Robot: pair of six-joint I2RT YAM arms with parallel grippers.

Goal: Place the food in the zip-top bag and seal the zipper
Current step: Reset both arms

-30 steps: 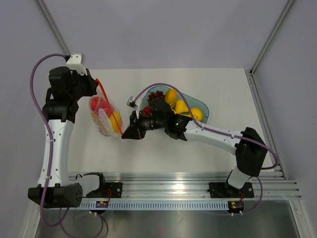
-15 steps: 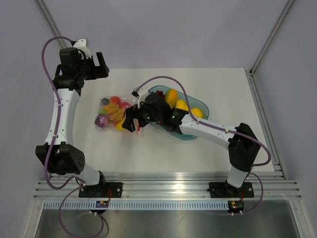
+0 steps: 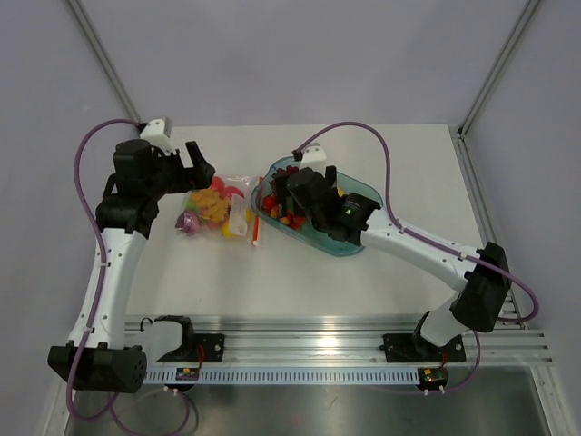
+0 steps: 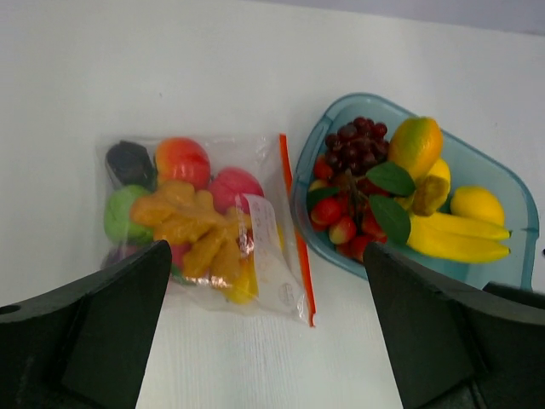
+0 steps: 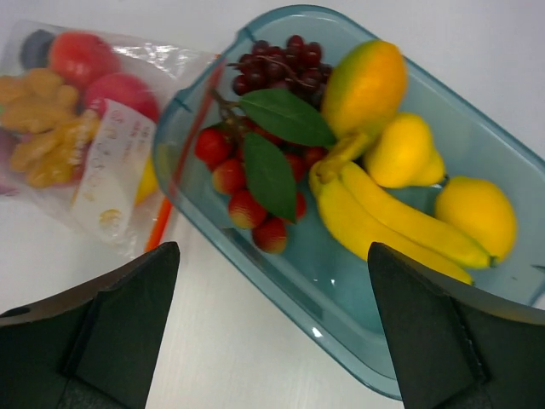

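Note:
The zip-top bag (image 3: 216, 207) lies flat on the table with several pieces of food (image 4: 181, 160) inside it. Its zipper (image 4: 297, 243) is a straight orange-red strip on the side facing the tray (image 3: 363, 187). More food lies in the tray: dark grapes (image 5: 274, 60), a banana (image 5: 383, 213) and yellow fruit. My left gripper (image 3: 201, 167) hovers open just left of and above the bag (image 4: 196, 221), holding nothing. My right gripper (image 3: 281, 195) is open above the tray's left end, empty. Its view shows the bag (image 5: 85, 111) and zipper (image 5: 167, 213) at the left.
The blue-tinted clear tray (image 5: 255, 260) stands right next to the bag's zipper edge, between the bag and the right arm. The table's back edge runs just beyond the tray and bag. White tabletop (image 3: 272, 282) lies between the bag and the arm bases.
Both grippers have opened and let go of the bag, which now lies flat on the table. My right gripper has drawn back over the tray; my left has stayed near the bag.

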